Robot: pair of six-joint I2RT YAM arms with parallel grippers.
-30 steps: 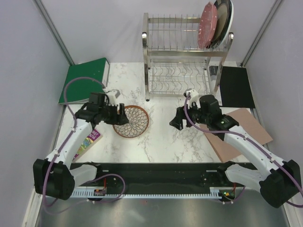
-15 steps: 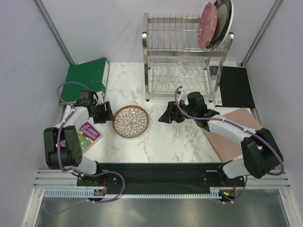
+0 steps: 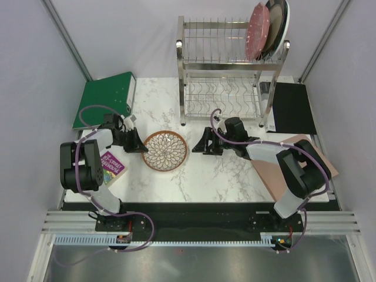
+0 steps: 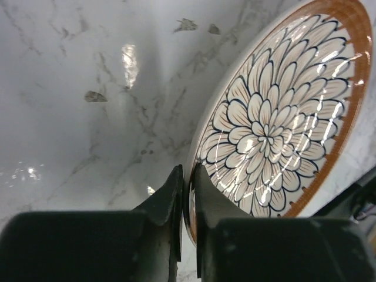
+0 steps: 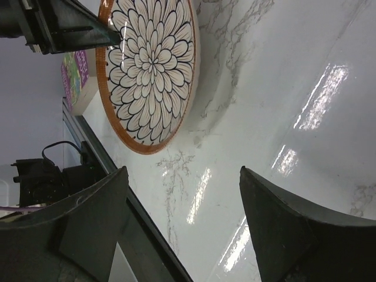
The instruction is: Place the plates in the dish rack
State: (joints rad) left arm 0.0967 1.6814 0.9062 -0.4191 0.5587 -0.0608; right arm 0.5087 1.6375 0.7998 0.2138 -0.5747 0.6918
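- Petal plate (image 3: 165, 151): lies flat on the marble table (image 3: 223, 176), in front of the dish rack (image 3: 226, 76) and left of its centre. It is the only plate on the table.
- Rack, top tier, right end: pink dotted plate (image 3: 257, 32) and dark-rimmed plate (image 3: 276, 23) stand on edge in the slots. A pale sliver shows behind them; I cannot tell what it is.
- Left gripper (image 4: 188, 176): fingers drawn narrow, pinching the plate's left rim. In the left wrist view the rim edge sits in the slit between them.
- Right gripper (image 5: 183, 171): fingers spread wide, empty, low over the table near the plate's right side, not touching it.
- Handling (judgement): glazed ceramic, so rigid, brittle and moderately heavy for a rim pinch. The glossy highlights suggest a slick surface.
- Where to hold: the raised brown rim is the only part that offers purchase while the plate lies flat. One finger goes under the lip and one on top.
- Risks: a one-sided pinch leaves the far edge hanging, so the plate may pivot or slide out. A second hold on the opposite rim would steady it.
- Slotting: the plate needs to be turned on edge and eased between the wires. A knock against the steel could chip it.
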